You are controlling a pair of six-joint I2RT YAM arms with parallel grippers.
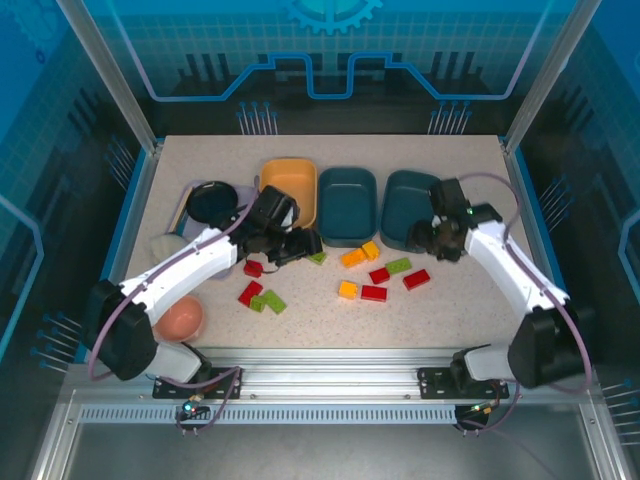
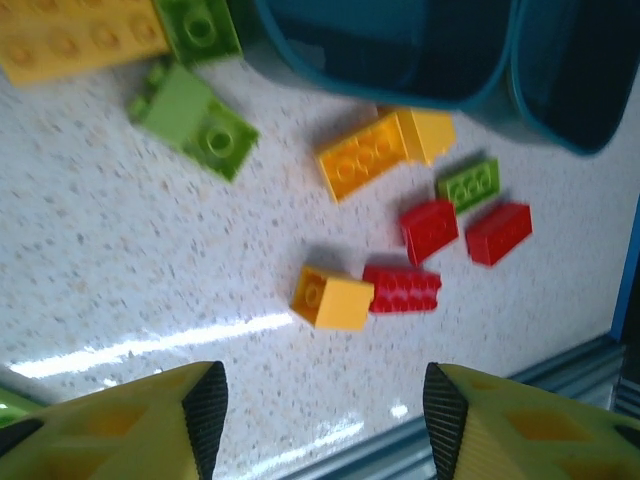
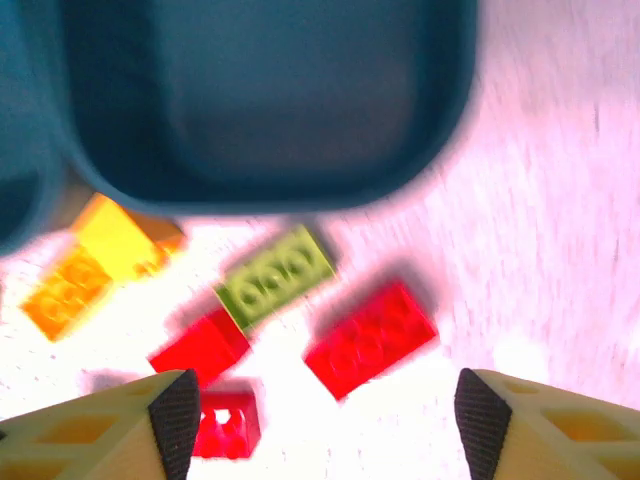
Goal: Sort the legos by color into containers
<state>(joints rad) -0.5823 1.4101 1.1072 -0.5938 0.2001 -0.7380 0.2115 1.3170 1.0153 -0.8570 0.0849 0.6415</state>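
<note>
Red, green and yellow-orange legos lie scattered on the speckled table in front of three tubs: a yellow-orange tub and two teal tubs. My left gripper hovers open and empty near a green brick. Ahead of its jaws lie a yellow brick and a red brick. My right gripper is open and empty by the right teal tub. A red brick and a green brick lie on the table just beyond its jaws.
A black round bowl sits on a lavender tray at the left. A peach-pink bowl rests by the left arm's base. More bricks lie left of centre. A metal rail runs along the near edge.
</note>
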